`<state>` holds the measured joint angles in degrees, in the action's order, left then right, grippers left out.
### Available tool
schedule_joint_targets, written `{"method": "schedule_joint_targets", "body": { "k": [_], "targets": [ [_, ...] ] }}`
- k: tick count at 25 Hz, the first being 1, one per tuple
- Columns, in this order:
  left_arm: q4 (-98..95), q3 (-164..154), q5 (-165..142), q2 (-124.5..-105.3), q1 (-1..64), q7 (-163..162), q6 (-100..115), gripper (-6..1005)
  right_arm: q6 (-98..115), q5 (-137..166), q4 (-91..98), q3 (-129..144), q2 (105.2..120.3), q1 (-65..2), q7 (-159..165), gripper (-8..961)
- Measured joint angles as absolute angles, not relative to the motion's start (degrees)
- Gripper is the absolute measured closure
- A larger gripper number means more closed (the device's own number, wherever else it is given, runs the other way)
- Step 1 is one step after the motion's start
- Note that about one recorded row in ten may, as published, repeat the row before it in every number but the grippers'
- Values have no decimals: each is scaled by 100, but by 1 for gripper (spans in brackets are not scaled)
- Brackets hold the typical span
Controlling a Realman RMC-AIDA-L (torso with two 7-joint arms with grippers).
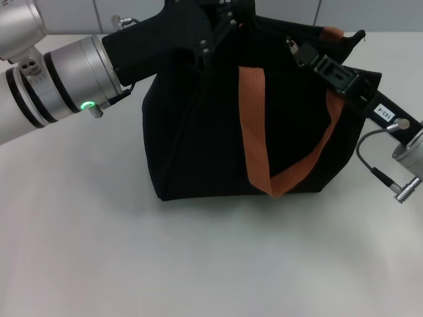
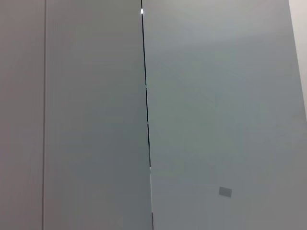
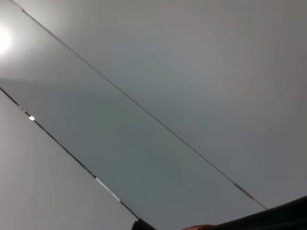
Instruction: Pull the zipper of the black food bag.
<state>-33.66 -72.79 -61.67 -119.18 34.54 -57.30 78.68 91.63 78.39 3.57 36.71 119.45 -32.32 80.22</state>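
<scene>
The black food bag [image 1: 198,132] stands in the middle of the table in the head view, with an orange handle strap [image 1: 254,132] hanging down its front. My left gripper [image 1: 221,26] reaches in from the left and sits at the bag's top edge. My right gripper [image 1: 295,47] comes in from the right, and its tips meet at the bag's upper right edge on the small silver zipper pull [image 1: 289,43]. The left wrist view shows only wall panels. The right wrist view shows wall panels and a dark strip of the bag [image 3: 283,213].
The bag stands on a pale grey table [image 1: 198,257]. A grey panelled wall [image 1: 370,13] is behind it. A cable [image 1: 370,158] loops off the right wrist beside the bag's right side.
</scene>
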Motion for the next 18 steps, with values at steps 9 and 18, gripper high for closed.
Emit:
{"method": "schedule_joint_targets", "body": {
  "k": [9, 18],
  "targets": [
    [-3366, -7249, -6164, -11918, 3443, -5730, 7876, 961, 9154, 7839, 514, 3505, 11938, -3000, 8089, 953],
    [-3367, -7233, -6158, -11918, 3398, -5730, 7876, 961, 9132, 7842, 705, 3310, 11926, -2665, 8095, 953]
  ]
}}
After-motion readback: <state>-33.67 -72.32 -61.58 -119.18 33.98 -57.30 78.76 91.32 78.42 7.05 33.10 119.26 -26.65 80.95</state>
